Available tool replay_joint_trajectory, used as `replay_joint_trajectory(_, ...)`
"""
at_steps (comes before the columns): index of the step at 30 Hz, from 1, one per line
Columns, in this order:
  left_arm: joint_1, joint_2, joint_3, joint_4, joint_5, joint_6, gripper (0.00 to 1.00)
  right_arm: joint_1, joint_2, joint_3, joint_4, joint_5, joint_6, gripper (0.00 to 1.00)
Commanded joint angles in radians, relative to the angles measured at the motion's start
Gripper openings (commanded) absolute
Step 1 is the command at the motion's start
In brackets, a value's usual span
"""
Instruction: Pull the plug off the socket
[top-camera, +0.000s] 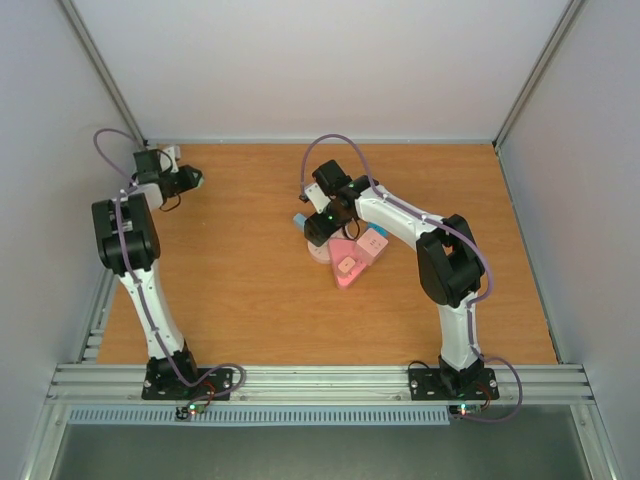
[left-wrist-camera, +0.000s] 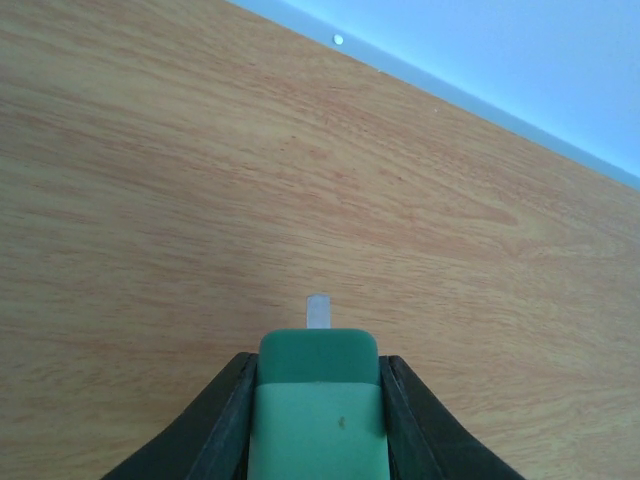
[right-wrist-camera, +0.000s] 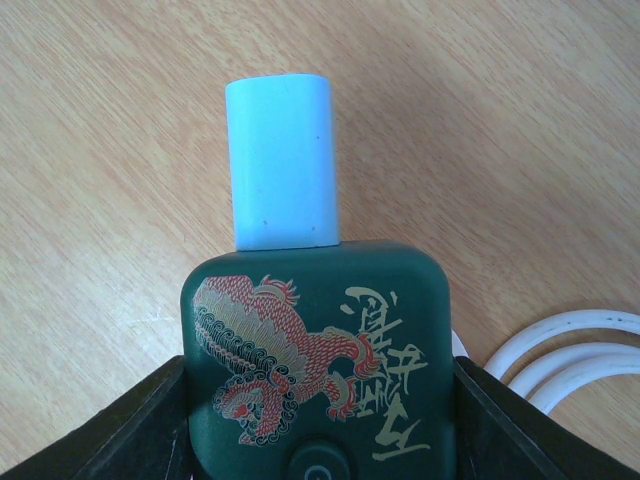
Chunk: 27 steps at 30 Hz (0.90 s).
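Note:
My right gripper (right-wrist-camera: 320, 372) is shut on a dark green socket cube (right-wrist-camera: 318, 330) with a red and gold dragon print. A light blue plug (right-wrist-camera: 281, 162) sticks out of the cube's far side. In the top view this gripper (top-camera: 316, 226) is at the table's middle, with the blue plug (top-camera: 299, 219) at its left. My left gripper (left-wrist-camera: 318, 365) is shut on a green plug (left-wrist-camera: 318, 410) whose metal prong (left-wrist-camera: 318, 312) points forward, bare, above the wood. That gripper (top-camera: 192, 180) is at the table's far left corner, well apart from the socket.
Pink blocks (top-camera: 352, 260) lie on the table just right of and below my right gripper. A white cable (right-wrist-camera: 560, 350) loops at the right of the socket cube. The white back wall (left-wrist-camera: 500, 60) runs close ahead of my left gripper.

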Motion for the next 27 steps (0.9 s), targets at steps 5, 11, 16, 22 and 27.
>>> replay_joint_trajectory(5,0.011,0.068,0.057,-0.012,0.032,-0.004,0.35,0.031,0.06,-0.033,-0.071,-0.041,-0.001,0.22)
replay_joint_trajectory(11,0.022,0.087,0.079,-0.061,0.047,-0.014,0.56,0.033,0.058,-0.034,-0.076,-0.044,-0.003,0.22)
replay_joint_trajectory(16,0.027,0.069,0.071,-0.069,0.029,-0.012,0.68,0.032,0.057,-0.035,-0.079,-0.045,-0.008,0.22)
replay_joint_trajectory(22,0.058,0.029,0.036,-0.076,-0.006,-0.016,0.69,0.032,0.056,-0.034,-0.078,-0.052,-0.009,0.22)
replay_joint_trajectory(27,0.091,0.009,0.012,-0.084,0.005,-0.011,0.69,0.033,0.057,-0.037,-0.076,-0.056,-0.009,0.22)
